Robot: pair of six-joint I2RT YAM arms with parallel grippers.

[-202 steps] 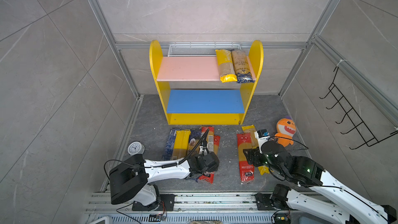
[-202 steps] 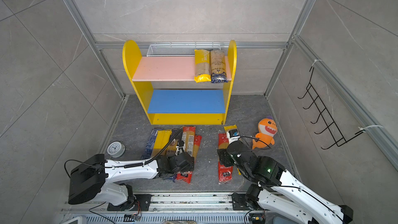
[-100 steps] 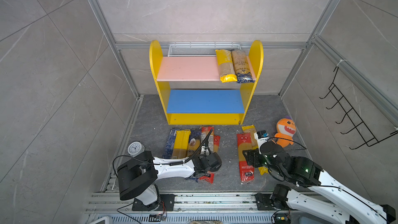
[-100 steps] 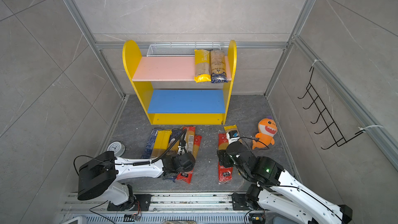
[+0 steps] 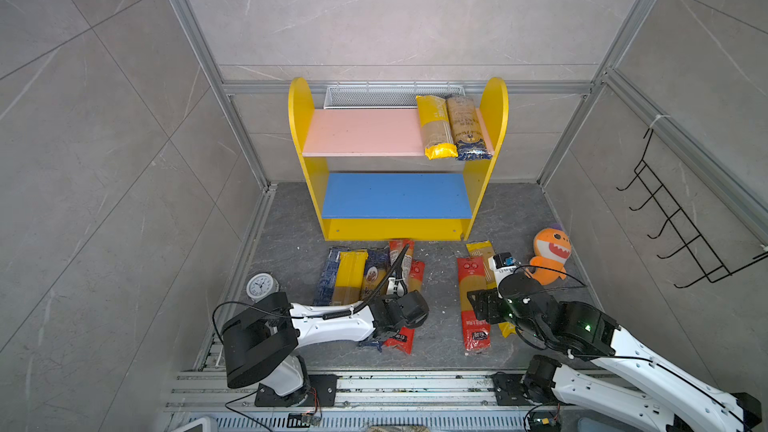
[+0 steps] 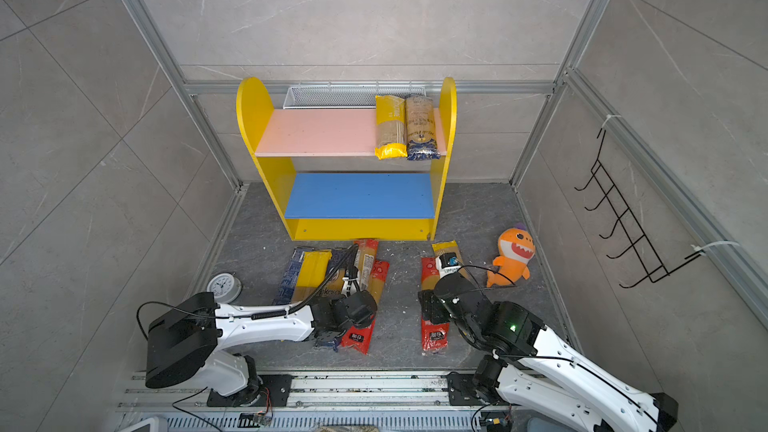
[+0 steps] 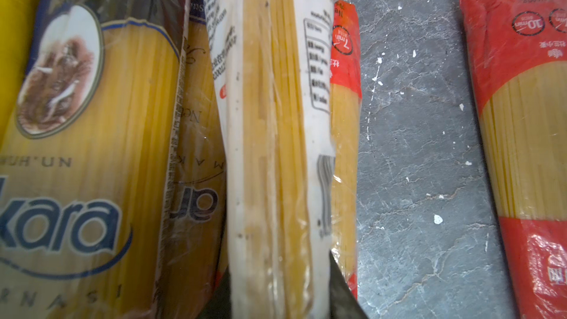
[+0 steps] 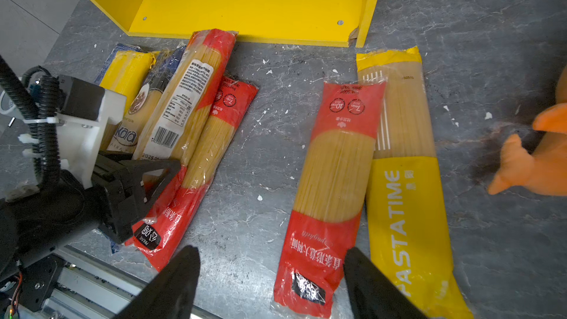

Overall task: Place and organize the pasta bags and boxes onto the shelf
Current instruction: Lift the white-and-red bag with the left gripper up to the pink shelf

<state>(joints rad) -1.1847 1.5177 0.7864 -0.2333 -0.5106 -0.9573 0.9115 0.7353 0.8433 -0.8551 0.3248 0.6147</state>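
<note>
The left arm (image 5: 332, 320) stretches out low and nearly level. The left gripper (image 7: 279, 290) is clamped on the sides of a white-labelled spaghetti pack (image 7: 270, 148). The right arm (image 5: 582, 326) reaches in with its elbow bent, and the right gripper (image 8: 271, 253) tilts downward with its jaws spread wide.

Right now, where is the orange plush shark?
In both top views the orange plush shark is on the floor at the right, just right of the yellow pasta bag and near the right foot of the shelf.
</note>
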